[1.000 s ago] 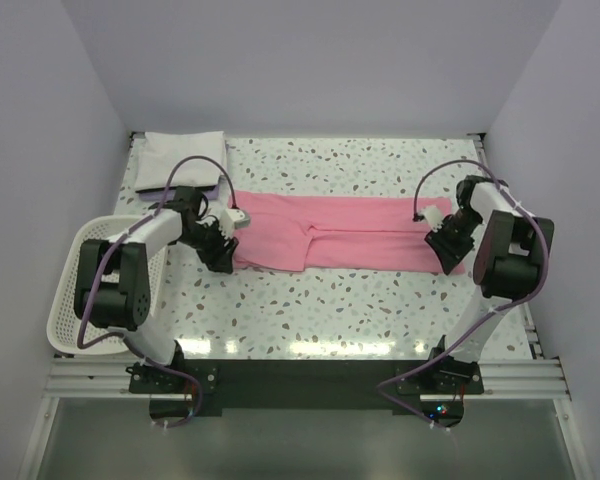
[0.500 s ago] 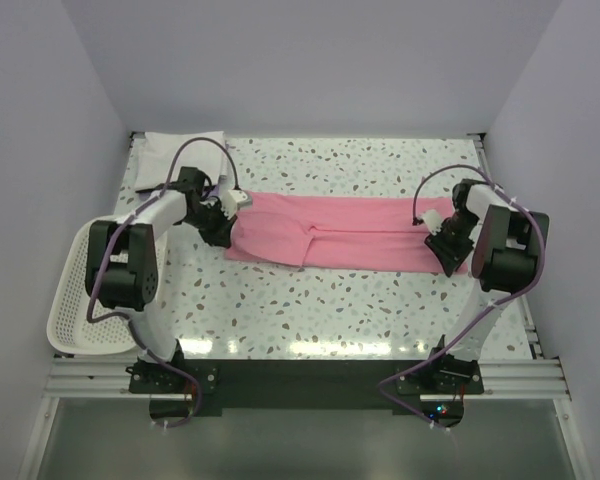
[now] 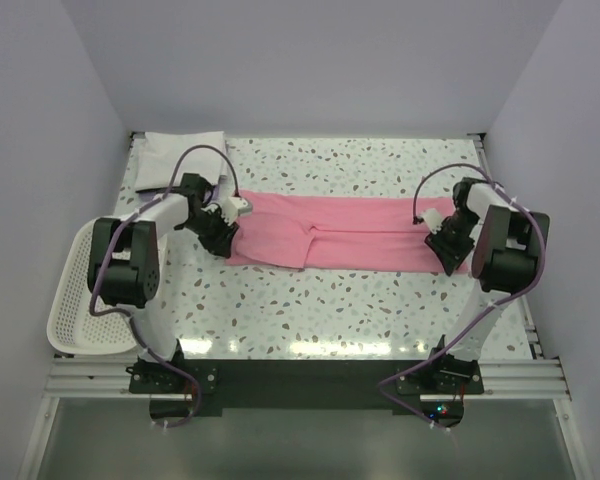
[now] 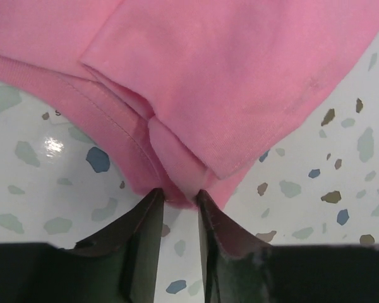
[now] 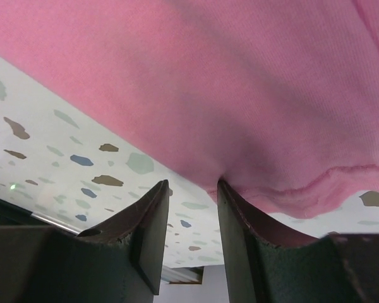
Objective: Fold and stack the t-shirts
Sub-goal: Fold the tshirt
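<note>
The pink t-shirt (image 3: 350,232) lies folded into a long band across the middle of the table. My left gripper (image 3: 223,240) is at its near left corner. In the left wrist view the jaws (image 4: 180,192) stand narrow, with the bunched corner of the pink shirt (image 4: 240,76) lying loose between the tips. My right gripper (image 3: 442,250) is at the band's near right edge. In the right wrist view it (image 5: 194,184) is open: the pink cloth (image 5: 240,76) rests on the right finger only, and table shows in the gap. The white t-shirt (image 3: 180,155) lies folded at the far left corner.
A white mesh basket (image 3: 65,300) hangs at the table's left edge beside the left arm. Grey walls enclose the speckled table (image 3: 310,300) on three sides.
My left gripper has moved only a little at the shirt's left end, and that corner has shifted a little to the left. The right gripper has barely moved.
</note>
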Controlling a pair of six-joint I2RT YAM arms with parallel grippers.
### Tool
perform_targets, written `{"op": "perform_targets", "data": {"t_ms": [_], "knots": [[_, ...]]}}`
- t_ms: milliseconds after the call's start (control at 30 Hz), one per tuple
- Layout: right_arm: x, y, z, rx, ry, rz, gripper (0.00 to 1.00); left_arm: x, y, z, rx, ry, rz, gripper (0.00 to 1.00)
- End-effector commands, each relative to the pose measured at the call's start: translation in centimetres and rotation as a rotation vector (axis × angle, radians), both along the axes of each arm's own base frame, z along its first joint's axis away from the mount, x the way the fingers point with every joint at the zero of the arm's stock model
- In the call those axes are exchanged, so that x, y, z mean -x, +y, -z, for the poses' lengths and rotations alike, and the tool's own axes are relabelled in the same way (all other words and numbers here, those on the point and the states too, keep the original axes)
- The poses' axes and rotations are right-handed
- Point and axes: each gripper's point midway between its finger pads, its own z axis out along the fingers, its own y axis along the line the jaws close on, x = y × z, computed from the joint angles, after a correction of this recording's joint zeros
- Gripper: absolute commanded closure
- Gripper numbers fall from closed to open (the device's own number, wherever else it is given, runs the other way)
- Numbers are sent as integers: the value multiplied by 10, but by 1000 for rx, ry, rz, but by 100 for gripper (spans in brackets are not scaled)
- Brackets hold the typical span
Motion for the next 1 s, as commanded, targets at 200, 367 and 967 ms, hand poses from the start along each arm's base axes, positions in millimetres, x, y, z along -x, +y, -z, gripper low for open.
{"op": "perform_targets", "data": {"t_ms": [200,367,967], "knots": [[-20,66,-87,-204,-195,-14,59,7,-15,-71,139,-199,14,58],[-20,144,-109,-381,-223,-13,59,27,-35,-76,267,-83,-38,54],[-39,331,-78,-768,-44,312,48,10,-38,-30,275,98,-289,51]]}}
